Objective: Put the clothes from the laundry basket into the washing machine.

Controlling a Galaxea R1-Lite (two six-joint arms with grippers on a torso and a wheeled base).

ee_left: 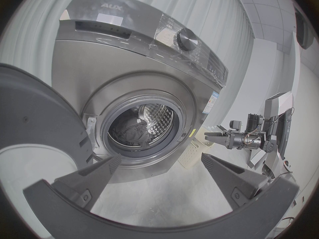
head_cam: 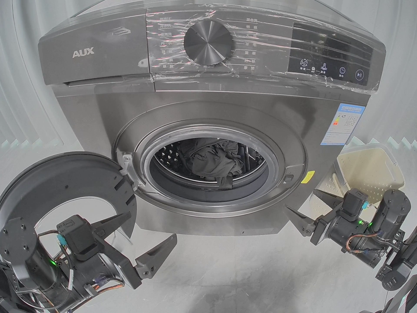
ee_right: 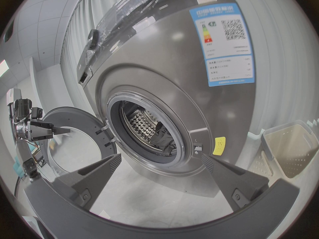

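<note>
Dark clothes (head_cam: 213,159), likely soft and light, are slumping inside the washing machine (head_cam: 108,109); bunched folds are offering grip; both jaws are gaping wide, empty.

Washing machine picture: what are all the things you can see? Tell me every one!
washing machine: one, grey, straight ahead
door: one, dark grey, swung open on the robot's left
dial: one, dark grey, top panel
clothes: one heap, dark, inside the drum
laundry basket: one, cream, on the floor right of the machine, looks empty
curtain: white, behind
left gripper: one, dark, open, low by the door
right gripper: one, dark, open, before the basket
</note>
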